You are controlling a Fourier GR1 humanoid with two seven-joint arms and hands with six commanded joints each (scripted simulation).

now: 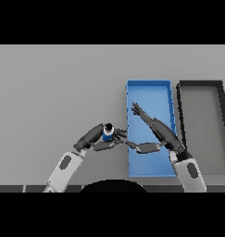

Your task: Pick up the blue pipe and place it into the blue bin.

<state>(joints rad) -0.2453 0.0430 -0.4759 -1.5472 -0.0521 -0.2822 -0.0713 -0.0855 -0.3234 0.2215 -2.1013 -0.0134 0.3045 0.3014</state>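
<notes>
The robot's left hand holds the blue pipe. Its fingers and thumb are curled around the pipe, and the pipe's dark round end points up. The pipe is just left of the blue bin, near the bin's left wall. It is not inside the bin yet.

The right hand is over the blue bin. Its fingers are straight and close together, and it holds nothing. Its thumb reaches left, very near the left hand's fingertips. It is hard to tell if they touch.

A dark grey bin sits just to the right of the blue bin. Both bins rest on the grey table.

Some things could go wrong from here. The two hands are so close that they could bump. A bump could knock the pipe loose, and then it could fall on the table beside the bin. The pipe looks small and round, so it could roll away. The pipe also has to be lifted over the bin's wall. If it stays too low, the pipe could hit the wall.
</notes>
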